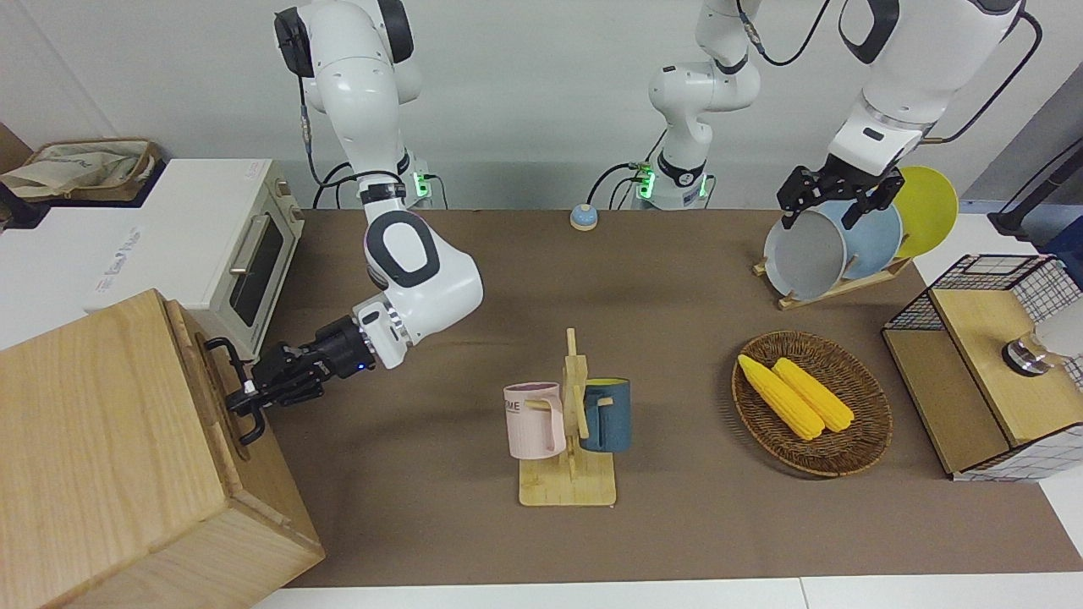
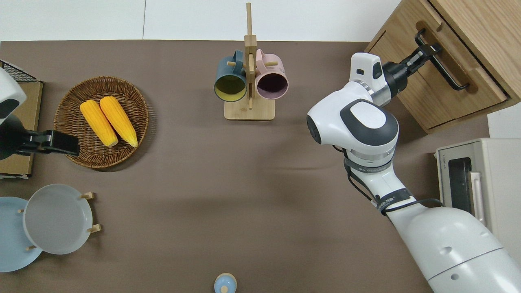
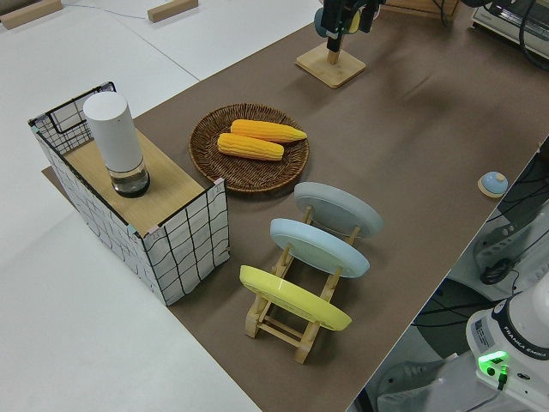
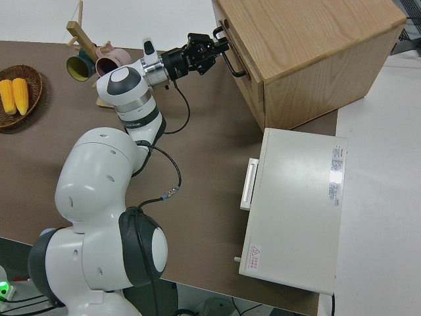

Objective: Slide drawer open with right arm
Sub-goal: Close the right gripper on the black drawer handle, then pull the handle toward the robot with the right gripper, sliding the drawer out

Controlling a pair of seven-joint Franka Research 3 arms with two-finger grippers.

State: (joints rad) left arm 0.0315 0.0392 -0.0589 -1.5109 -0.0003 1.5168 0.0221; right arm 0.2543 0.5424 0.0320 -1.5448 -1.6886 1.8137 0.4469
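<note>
Gripping the black bar handle [image 1: 239, 395] of the drawer [image 2: 447, 77], right tool [image 1: 250, 391] sits closed against drawer front.

Cabinet [image 1: 110, 440]: pale wood, visible grain, matt.
Drawer [image 2: 437, 77]: same light wood; bar handle [image 2: 441, 61] black, looks like metal.
Right arm [image 1: 406, 262]: glossy white shell; right claw [image 1: 250, 391] matt black.
Desk [image 1: 677, 524]: matt brown cover.
Toaster oven [image 4: 296, 210]: smooth white casing.
Basket [image 1: 863, 440]: rough brown wicker.

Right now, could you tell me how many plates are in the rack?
3, standing in a row: grey plate nearest the basket, blue plate in the middle, yellow plate at the end. None seem hidden.
</note>
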